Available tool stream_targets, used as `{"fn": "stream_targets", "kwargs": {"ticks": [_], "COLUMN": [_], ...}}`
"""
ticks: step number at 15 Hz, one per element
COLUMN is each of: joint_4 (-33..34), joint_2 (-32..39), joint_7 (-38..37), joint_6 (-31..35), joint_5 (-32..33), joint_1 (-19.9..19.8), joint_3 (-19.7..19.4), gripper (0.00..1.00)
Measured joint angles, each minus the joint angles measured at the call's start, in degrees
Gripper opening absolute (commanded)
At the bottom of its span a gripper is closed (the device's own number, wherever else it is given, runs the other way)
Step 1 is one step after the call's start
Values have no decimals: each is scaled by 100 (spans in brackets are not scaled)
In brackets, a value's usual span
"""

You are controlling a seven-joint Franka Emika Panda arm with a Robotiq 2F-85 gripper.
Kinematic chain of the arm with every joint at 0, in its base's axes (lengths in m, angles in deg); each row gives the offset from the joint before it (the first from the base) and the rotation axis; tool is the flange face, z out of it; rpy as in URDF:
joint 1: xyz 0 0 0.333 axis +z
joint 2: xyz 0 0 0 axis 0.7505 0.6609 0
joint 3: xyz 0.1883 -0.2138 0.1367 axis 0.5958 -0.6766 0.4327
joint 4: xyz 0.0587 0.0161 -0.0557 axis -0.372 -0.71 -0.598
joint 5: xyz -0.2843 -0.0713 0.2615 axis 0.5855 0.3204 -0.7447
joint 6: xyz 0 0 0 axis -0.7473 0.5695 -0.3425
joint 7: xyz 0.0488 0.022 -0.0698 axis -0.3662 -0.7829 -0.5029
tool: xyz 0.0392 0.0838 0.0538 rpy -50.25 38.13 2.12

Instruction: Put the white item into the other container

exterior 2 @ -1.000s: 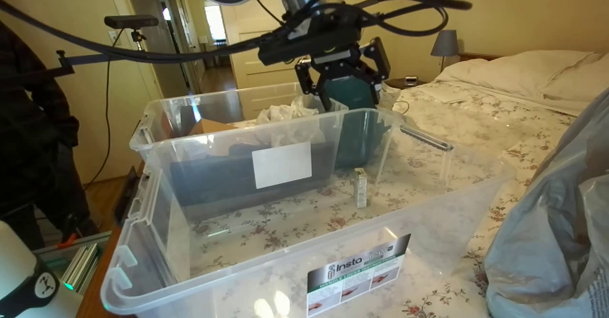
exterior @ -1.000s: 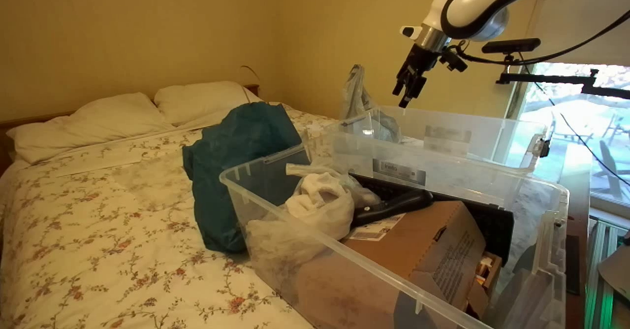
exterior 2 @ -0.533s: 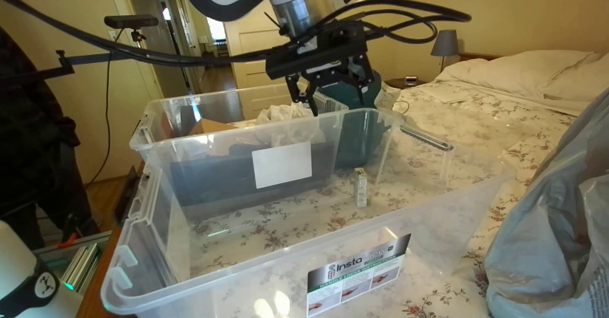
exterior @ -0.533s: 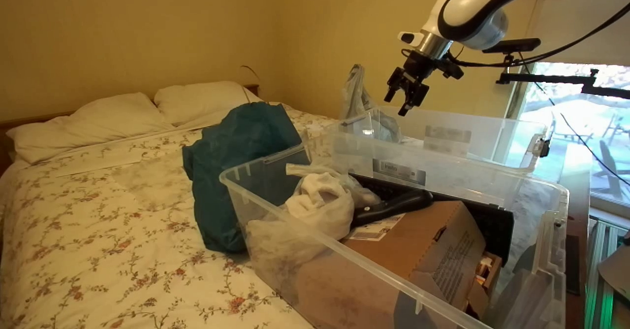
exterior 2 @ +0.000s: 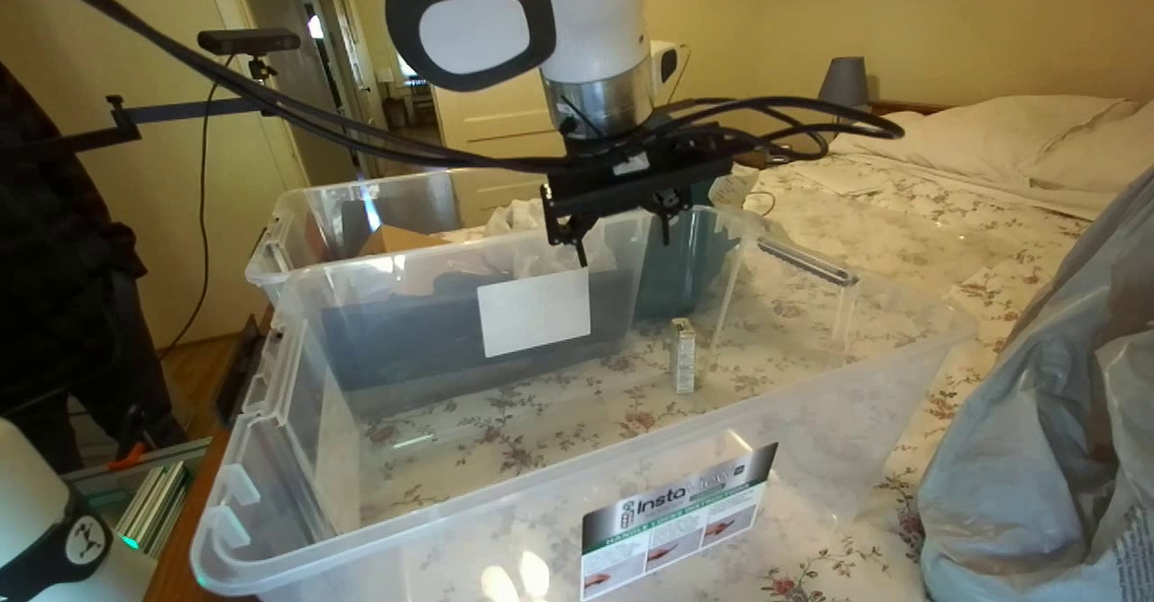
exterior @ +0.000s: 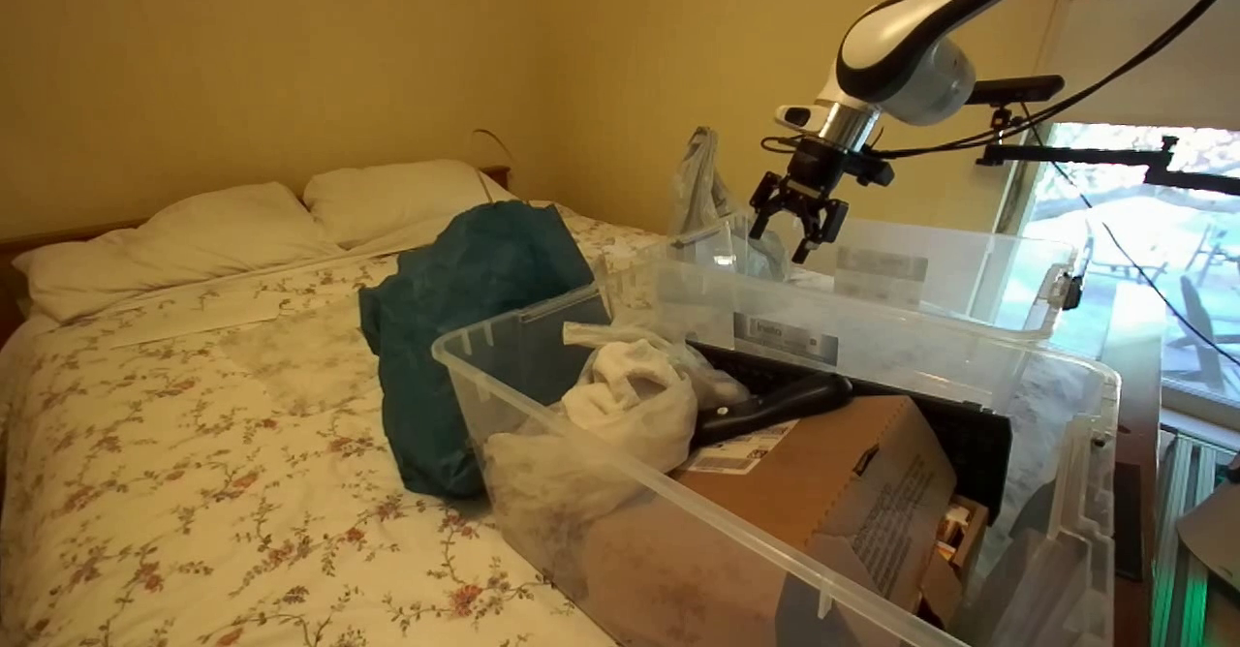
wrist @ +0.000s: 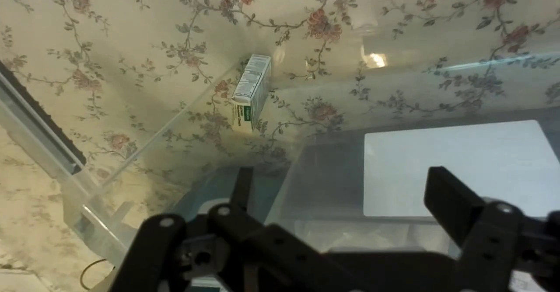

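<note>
The gripper (wrist: 340, 174) hovers spread, presumably to straddle the upright box (wrist: 251, 90) lower down, off its centre line.

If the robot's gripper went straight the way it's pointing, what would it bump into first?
Probably the clear plastic bin: its floor near the small white carton, or maybe first the wall with the white label. The open gripper seems to point down into the bin, but depth is hard to judge.
</note>
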Motion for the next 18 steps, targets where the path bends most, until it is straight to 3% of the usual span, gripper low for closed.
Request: {"fn": "stream_targets", "kwargs": {"ticks": [3,7,9,15,18], "joint_4": [34,-4,8,272,532], "joint_2": [87,296,454,1055,1460], "joint_7": [0,23,238,1984,2277], "joint_6": [75,706,957,1153,1152], "joint_5": [122,1052,1096,-91,-204], "joint_1": [-66,-253,-347,-632,-766], "joint_3": [59,72,117,932,1109], "gripper": [100,100,100,100,100]}}
